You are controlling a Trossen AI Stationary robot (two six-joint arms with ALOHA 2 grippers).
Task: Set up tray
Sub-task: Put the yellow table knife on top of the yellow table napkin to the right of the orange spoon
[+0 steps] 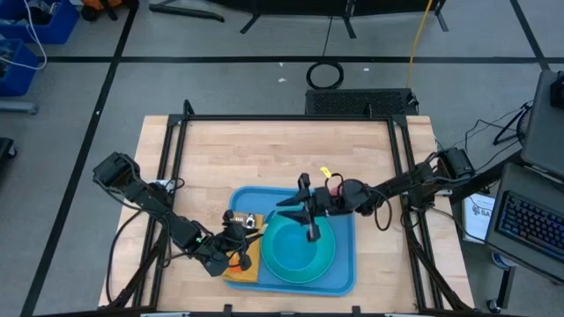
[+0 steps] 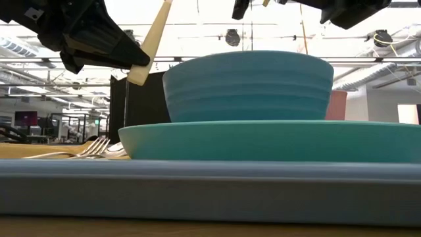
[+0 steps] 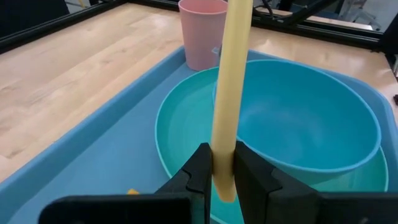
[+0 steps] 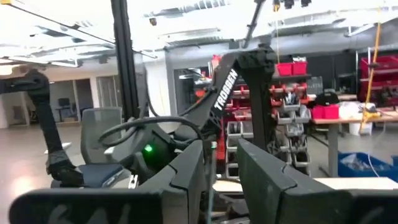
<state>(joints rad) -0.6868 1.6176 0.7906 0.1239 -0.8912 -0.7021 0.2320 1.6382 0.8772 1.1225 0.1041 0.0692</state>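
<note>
Nearest the low camera ran the raised rim of the large light-blue rectangular plastic tray (image 2: 210, 187), which I found lying flat on the wooden table (image 1: 264, 150) at its near edge, between the two arms. On the tray I noted a round turquoise plate (image 2: 276, 141) with a deeper blue ribbed bowl (image 2: 247, 85) standing in it. A pink plastic cup (image 3: 202, 32) stood upright on the tray just beside the plate's far rim. On the tray's left side I recorded a yellow-orange napkin (image 1: 242, 269) with a metal fork (image 2: 92, 148) lying on it.

My left gripper (image 3: 222, 177) hung over the tray's left part, its fingers (image 3: 199, 171) pinched close on a pale yellow plastic utensil handle (image 3: 229, 93); the handle rose tilted above the plate and bowl, and its working end was out of sight. My right gripper (image 1: 310, 231) hung above the bowl with its jaws partly apart. The right gripper held nothing.
</note>
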